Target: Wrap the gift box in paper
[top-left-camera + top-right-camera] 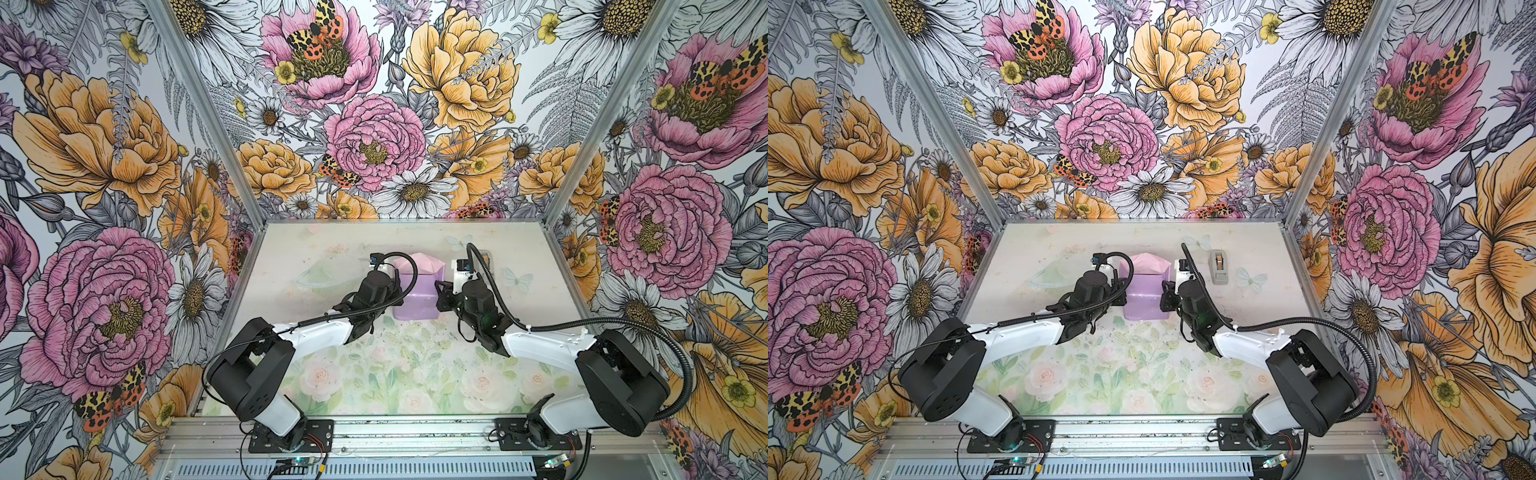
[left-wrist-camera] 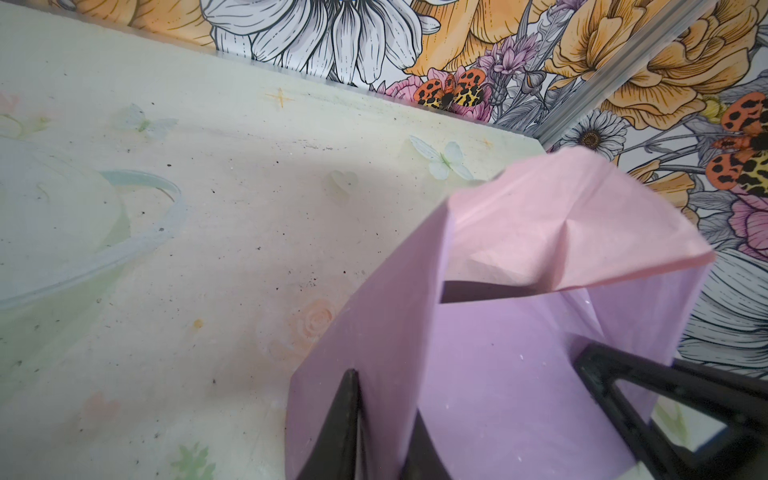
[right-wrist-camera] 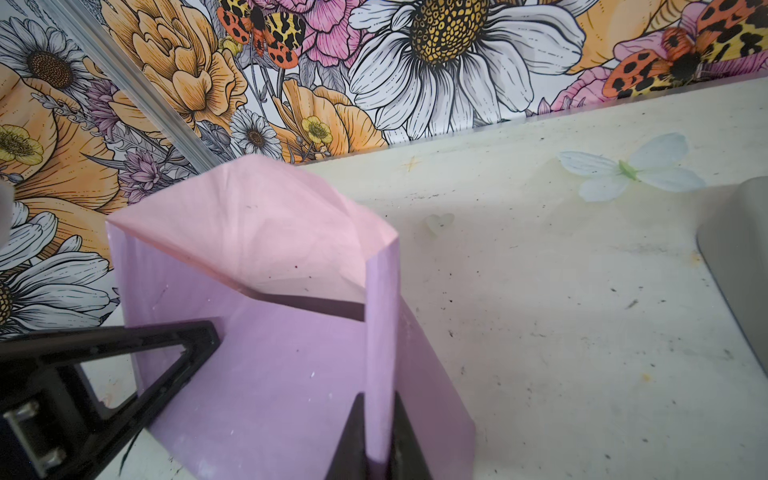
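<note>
The paper (image 1: 415, 293) (image 1: 1144, 291) stands folded up round the gift box at mid-table, lilac face out, with a pale pink flap (image 2: 561, 232) rising at its far end. Of the gift box only a dark strip (image 3: 316, 305) shows under that flap. My left gripper (image 2: 382, 399) is shut on an upright fold of the paper at the parcel's left side. My right gripper (image 3: 378, 399) is shut on a matching fold at the right side. In both top views the grippers (image 1: 397, 297) (image 1: 440, 291) flank the parcel.
A grey tape dispenser (image 1: 1217, 266) (image 3: 739, 257) stands just right of the right wrist, toward the back. A pale ring (image 2: 137, 249) is printed on the table to the left of the parcel. Flower-printed walls close the back and both sides.
</note>
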`<act>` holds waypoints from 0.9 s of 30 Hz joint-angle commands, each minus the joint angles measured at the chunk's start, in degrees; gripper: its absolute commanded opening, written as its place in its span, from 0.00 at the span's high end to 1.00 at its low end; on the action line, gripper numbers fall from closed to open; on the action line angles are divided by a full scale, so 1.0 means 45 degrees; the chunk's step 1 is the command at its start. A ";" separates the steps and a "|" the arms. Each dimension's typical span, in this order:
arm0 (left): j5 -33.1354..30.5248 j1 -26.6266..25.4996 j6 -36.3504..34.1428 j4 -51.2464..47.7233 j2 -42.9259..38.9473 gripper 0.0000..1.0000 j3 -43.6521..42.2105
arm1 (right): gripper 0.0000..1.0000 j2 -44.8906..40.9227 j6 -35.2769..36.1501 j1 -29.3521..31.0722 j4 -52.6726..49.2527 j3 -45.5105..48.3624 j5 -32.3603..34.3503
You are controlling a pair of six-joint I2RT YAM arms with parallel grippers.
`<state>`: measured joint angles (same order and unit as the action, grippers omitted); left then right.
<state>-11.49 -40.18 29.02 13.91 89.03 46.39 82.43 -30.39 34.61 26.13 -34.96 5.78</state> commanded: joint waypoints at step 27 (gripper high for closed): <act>-0.0014 -0.0283 -0.0714 -0.0114 -0.1468 0.75 0.0053 | 0.90 0.0130 0.0201 0.0181 -0.0177 0.0222 -0.0273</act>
<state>-12.21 -40.88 28.99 13.04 87.61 47.03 82.43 -30.39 34.70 26.26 -34.85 5.78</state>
